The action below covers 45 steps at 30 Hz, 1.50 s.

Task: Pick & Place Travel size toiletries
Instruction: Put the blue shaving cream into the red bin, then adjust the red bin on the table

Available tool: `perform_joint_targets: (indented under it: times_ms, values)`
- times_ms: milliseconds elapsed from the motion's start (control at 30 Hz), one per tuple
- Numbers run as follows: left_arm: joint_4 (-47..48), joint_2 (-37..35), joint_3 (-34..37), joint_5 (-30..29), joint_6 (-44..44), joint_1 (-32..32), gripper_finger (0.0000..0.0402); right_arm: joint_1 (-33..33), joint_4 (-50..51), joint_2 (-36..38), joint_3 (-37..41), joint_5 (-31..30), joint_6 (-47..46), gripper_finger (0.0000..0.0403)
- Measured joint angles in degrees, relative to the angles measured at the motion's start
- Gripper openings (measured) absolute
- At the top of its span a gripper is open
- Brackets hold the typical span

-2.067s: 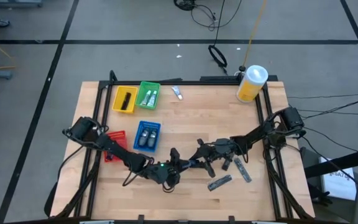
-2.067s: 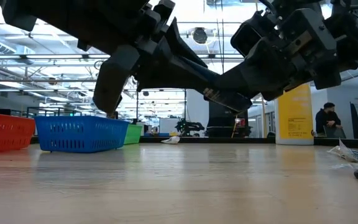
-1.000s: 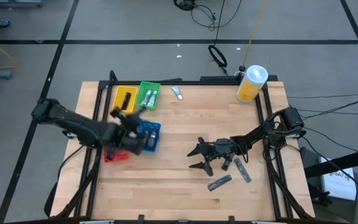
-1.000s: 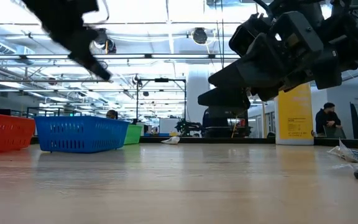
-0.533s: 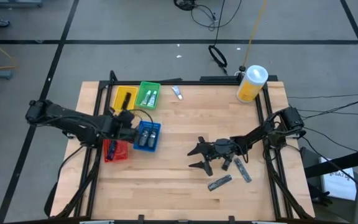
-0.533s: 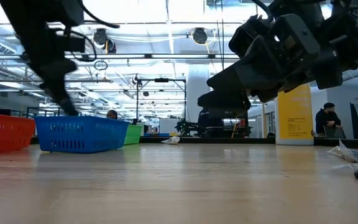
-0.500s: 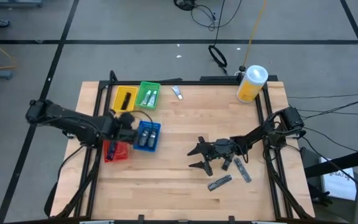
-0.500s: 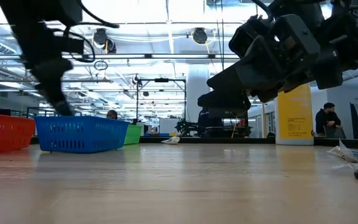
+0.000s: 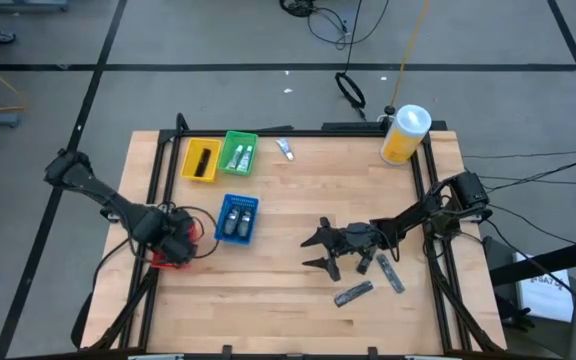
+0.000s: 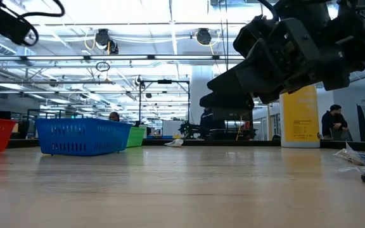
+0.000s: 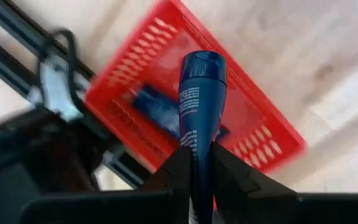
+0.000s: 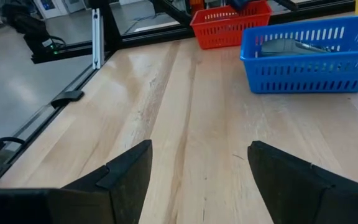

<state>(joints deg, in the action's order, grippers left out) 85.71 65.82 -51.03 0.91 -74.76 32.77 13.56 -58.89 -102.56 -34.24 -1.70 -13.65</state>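
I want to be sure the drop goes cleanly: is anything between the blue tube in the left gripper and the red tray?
Nothing visible. The left gripper holds the blue tube directly over the red tray, which already holds one dark blue item.

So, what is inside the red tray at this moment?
One dark blue item lies in the red tray. The left gripper, shut on a dark blue tube, hangs over the tray, and this tube covers part of the tray floor, so more could lie there.
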Motion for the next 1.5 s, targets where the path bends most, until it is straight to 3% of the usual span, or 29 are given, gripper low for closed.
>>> perform_joint_targets:
  times_ms: [233,467,800,1233,1333,1500]
  values:
    - [-0.1,0.1,1.0,0.6,-7.9,4.8,0.0042,0.0,0.0,0.0,0.0,0.0,-0.1,0.0256]
    - [-3.9,0.1,4.3,-5.8,-21.0,5.8,0.0042,0.0,0.0,0.0,0.0,0.2,-0.5,0.0256]
    - [-8.2,0.1,8.4,-7.2,-24.0,5.8,0.0047,0.0,0.0,0.0,0.0,0.2,-0.6,0.0256]
    - [-8.1,0.2,8.4,-8.5,-25.4,5.9,0.0169,0.0,0.5,0.0,0.0,0.3,-0.5,0.0256]
    - [-8.1,0.2,8.4,-9.5,-27.0,5.9,0.0158,0.0,0.4,0.0,0.0,0.3,-0.5,0.0256]
    - [-7.5,1.3,8.4,-11.7,-30.0,5.8,0.0095,0.0,0.4,0.0,0.0,0.3,-0.5,0.0256]
